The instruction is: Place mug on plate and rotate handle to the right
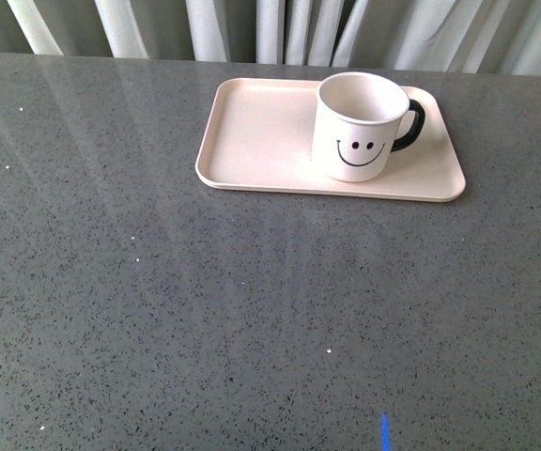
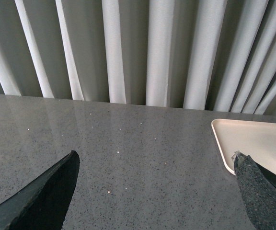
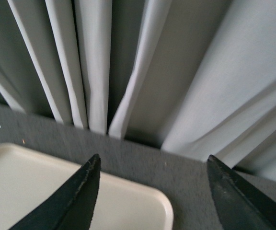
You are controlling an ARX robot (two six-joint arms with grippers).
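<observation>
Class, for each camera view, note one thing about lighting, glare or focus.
Front view: pale streaks of glare cross the grey table; the mug is sharp. Left wrist view: curtain reflections sheen the tabletop; near fingertips blur. Right wrist view: soft throughout, fingertips darkest.

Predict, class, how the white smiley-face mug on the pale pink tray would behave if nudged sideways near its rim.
The white cylindrical mug with the black smiley face stands upright and taller than wide, so a high push would probably tip rather than slide it. The smooth pale pink rectangular tray looks slippery, so a low push likely slides it. The glossy black loop handle should stop it rolling far.
</observation>
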